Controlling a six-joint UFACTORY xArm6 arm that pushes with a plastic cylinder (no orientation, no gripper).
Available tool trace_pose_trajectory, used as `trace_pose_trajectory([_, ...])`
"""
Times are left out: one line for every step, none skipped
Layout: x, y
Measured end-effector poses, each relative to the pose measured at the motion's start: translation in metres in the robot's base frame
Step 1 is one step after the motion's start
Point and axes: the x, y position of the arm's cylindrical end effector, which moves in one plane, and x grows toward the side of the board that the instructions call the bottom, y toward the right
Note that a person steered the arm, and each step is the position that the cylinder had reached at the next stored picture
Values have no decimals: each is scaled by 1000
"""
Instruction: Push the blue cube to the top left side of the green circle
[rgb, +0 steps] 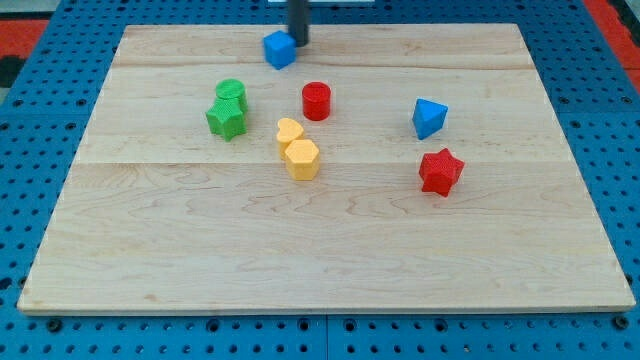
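Wooden desk (330, 270). Nearest: red star (441, 171), yellow hexagon (302, 158) touching yellow heart (289, 130). Then green star (226, 120) touching green circle (231, 93), blue wedge-like block (429, 117), red cylinder (316, 100). Farthest: blue cube (279, 48), upper right of the green circle, my tip (298, 44) touching its right side. No grasping tool, just a rod.

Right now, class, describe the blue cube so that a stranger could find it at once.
Start at the wooden board and look along its top edge, left of centre. The blue cube sits there, with my tip close against its right side. The other blue block, at the view's right, is more pointed.
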Motion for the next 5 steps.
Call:
trace_pose_trajectory([23,39])
trace_pose_trajectory([32,-19])
trace_pose_trajectory([28,-89])
trace_pose_trajectory([26,-35])
trace_pose_trajectory([5,-64])
